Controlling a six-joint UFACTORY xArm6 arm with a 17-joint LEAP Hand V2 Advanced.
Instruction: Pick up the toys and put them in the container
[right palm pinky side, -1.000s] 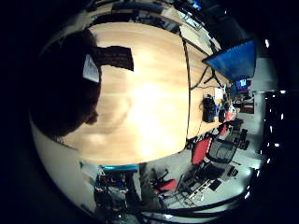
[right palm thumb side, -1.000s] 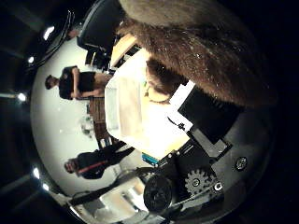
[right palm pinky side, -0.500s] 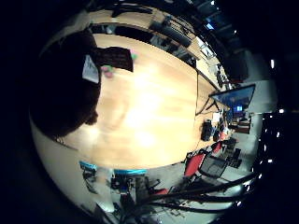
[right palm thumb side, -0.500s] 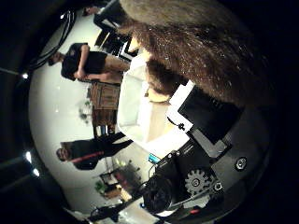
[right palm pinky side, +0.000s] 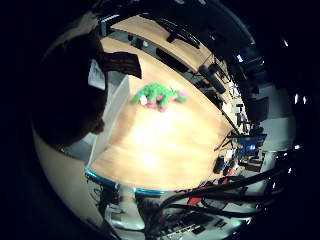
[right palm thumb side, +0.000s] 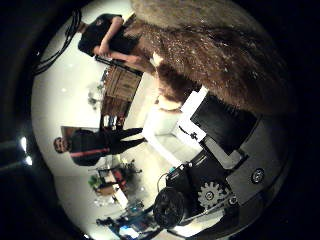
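A brown furry toy (right palm thumb side: 210, 50) fills much of the right thumb side palm view, close against the palm. My right hand (right palm thumb side: 215, 130) shows as white and black finger parts pressed against the fur, curled on the toy. The right little finger side palm view shows the same toy as a dark mass (right palm pinky side: 62, 95) with a white tag (right palm pinky side: 97, 73). A green plush toy (right palm pinky side: 158, 96) with a pink spot lies on the wooden table (right palm pinky side: 170, 140), away from the hand. Part of a white container (right palm thumb side: 158, 125) shows beside the brown toy.
Monitors and dark desk gear (right palm pinky side: 235, 150) stand past the table's far edge. A pale box edge (right palm pinky side: 100, 152) sits by the table's near side. A wooden cabinet (right palm thumb side: 120, 85) stands on the floor beyond the container.
The whole picture has swung, so the camera moved with the hand. The green toy has come into the little finger side view. Less of the white container shows in the thumb side view.
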